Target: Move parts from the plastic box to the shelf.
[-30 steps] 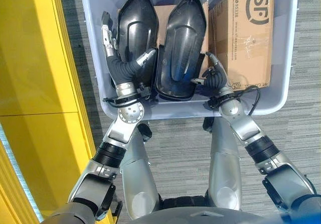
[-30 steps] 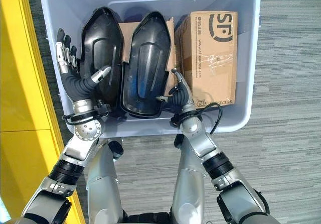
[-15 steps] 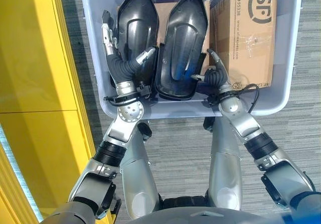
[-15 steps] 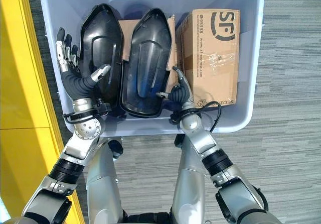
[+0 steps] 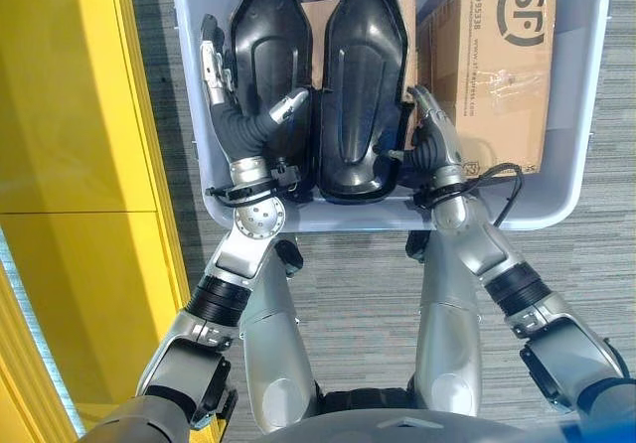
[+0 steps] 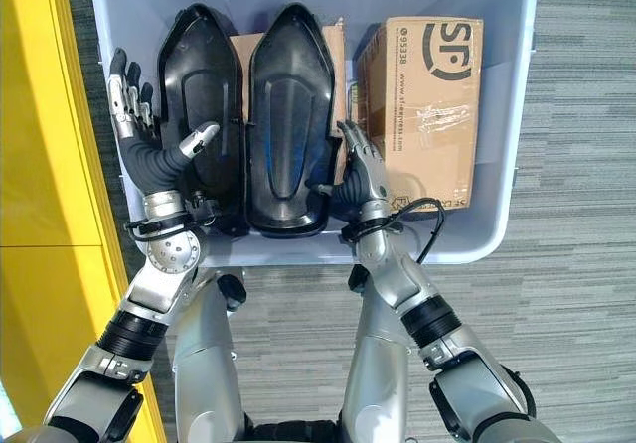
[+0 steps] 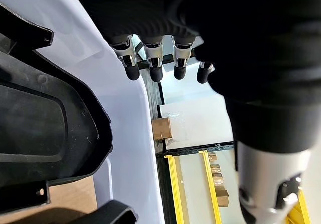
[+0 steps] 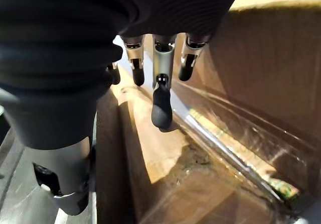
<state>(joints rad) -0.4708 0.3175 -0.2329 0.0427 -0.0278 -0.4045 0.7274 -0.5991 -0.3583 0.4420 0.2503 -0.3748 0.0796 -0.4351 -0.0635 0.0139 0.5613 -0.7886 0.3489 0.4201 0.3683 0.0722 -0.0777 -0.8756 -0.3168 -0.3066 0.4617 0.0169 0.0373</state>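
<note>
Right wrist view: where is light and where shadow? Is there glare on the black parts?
Right wrist view: a bright strip lies on the cardboard past the right hand; the rest is shaded. Right eye view: the black parts show only faint sheen.

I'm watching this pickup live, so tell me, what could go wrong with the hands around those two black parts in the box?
The left hand is squeezed between the left black part and the plastic box wall, so its fingers could snag. The right hand sits in the narrow gap beside the cardboard box, and might drag it. Lifting both parts together, the right black part could slip.
</note>
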